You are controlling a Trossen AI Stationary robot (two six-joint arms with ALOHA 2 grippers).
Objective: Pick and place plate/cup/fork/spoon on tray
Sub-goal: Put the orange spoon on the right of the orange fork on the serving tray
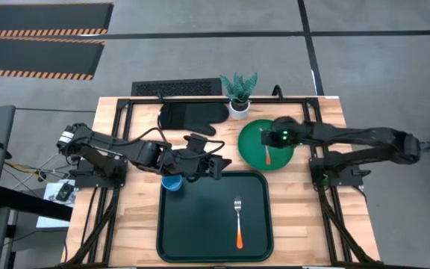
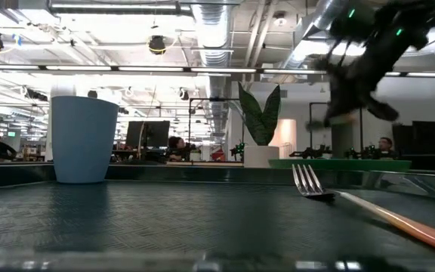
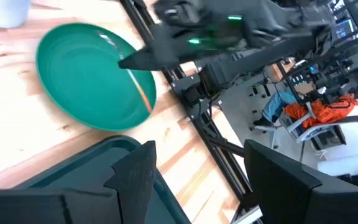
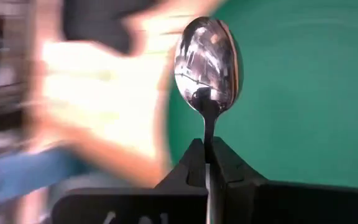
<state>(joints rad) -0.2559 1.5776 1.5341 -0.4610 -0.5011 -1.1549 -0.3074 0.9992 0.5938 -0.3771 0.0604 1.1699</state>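
The dark green tray point(image 1: 211, 217) lies at the table's near middle. The fork point(image 1: 238, 220) lies on it toward the right, and also shows in the low view point(image 2: 312, 185). The blue cup point(image 1: 172, 182) stands upright in the tray's far left corner, as the low view point(image 2: 84, 140) shows. The green plate point(image 1: 256, 146) rests on the table beyond the tray's far right corner. My right gripper point(image 1: 272, 139) is above the plate, shut on the spoon point(image 4: 207, 59). My left gripper point(image 1: 219, 169) is open and empty over the tray's far edge, right of the cup. My right gripper pinches the spoon's thin metal neck point(image 4: 208, 127) between its two fingers, just behind the bowl. The bowl point(image 4: 207, 59) sticks out past the fingertips. The orange handle point(image 1: 268, 155) slants down over the plate, also in the left wrist view point(image 3: 143, 96), seemingly clear of it.
A white plant pot with a green plant point(image 1: 239, 101) stands at the far edge, just beyond the plate. A black mitt point(image 1: 192, 117) lies at the far middle. People sit in the room behind the table.
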